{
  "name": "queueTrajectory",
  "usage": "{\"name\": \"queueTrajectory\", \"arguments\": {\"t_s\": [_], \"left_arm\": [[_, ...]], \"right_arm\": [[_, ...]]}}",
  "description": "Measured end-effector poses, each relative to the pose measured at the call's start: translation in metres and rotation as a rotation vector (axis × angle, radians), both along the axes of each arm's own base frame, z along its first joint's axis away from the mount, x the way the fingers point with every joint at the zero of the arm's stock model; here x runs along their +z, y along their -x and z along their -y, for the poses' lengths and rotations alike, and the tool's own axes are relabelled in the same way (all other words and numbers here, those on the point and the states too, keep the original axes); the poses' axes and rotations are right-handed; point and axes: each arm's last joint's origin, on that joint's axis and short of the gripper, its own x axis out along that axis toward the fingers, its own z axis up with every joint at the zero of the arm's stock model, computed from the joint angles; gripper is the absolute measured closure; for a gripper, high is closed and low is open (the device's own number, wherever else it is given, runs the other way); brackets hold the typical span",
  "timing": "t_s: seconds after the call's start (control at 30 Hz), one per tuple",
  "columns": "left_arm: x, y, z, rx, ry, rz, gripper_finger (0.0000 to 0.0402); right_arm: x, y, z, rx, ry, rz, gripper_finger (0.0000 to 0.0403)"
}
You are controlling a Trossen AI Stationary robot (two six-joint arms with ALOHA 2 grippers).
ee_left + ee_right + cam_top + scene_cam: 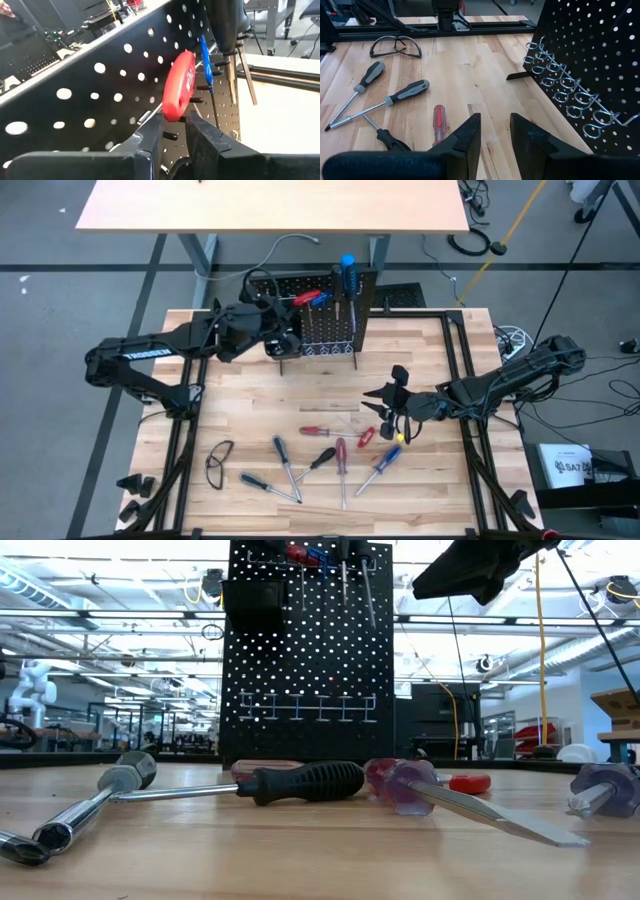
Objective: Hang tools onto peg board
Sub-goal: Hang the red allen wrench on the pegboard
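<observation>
Two arms, and we judge the left one at work: left jaws (174, 131) sit right at the peg board (325, 320), slightly apart, with the red hex key handle (178, 86) just beyond the tips. We cannot tell if they pinch it. The handle's long axis runs away from the jaws along the board face. Right jaws (495, 135) hover empty, slightly apart, over the tabletop (250, 410), nearer the loose screwdrivers (340, 465).
</observation>
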Motion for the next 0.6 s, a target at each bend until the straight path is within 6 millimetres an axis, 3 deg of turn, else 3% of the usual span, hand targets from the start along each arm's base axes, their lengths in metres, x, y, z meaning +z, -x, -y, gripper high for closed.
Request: {"name": "queueTrajectory", "arguments": {"t_s": [0.33,0.6], "left_arm": [[0.018,0.024,0.004,-0.011,0.014,0.09,0.0316],[0.012,0.014,0.006,-0.155,0.081,0.088,0.0316]], "right_arm": [[0.0,0.0,0.0,0.001,0.0,0.0,0.0307],[0.001,-0.001,0.0,0.001,-0.005,0.015,0.0307]]}}
